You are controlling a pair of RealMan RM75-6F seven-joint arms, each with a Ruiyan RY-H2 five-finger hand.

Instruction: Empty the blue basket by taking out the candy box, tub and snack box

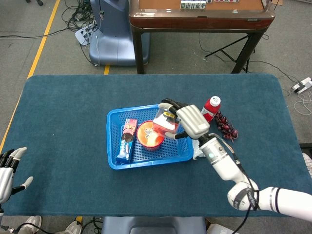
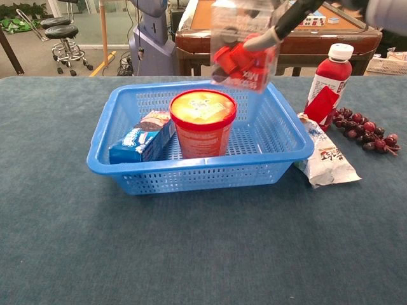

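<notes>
1. Covering the centre of both views, the blue-carpeted bench (image 1: 63, 112) carries everything; bare cloth to the right and in front of the basket looks like the sensible landing area for what comes out.
2. At mid-frame sits the blue basket (image 1: 113, 146), with the red tub (image 1: 149, 136) upright at its middle and the snack box (image 1: 127, 139) lying along its left wall, touching or just beside the tub.
3. Above the basket's upper right corner, the right hand (image 1: 191, 122) is clamped around the clear candy box (image 2: 245, 41), fingers wrapped over its top and far side, so the box hangs in the air, tilted, clear of the tub's lid.
4. At the lower left edge of the head view, the left hand (image 1: 10, 168) holds nothing, its fingers apart, well away from the basket.
5. Right of the basket stand a red bottle (image 2: 329, 77), a bunch of dark grapes (image 2: 365, 130) and a flat snack packet (image 2: 324, 155) touching the basket's right wall.
6. To finish this step well, I would carry the candy box rightward high enough to clear the rim, level it, and pick a spot beyond the bottle and packet. Lower until its base rests flat before loosening the fingers; the smooth plastic may slip if tilted.
</notes>
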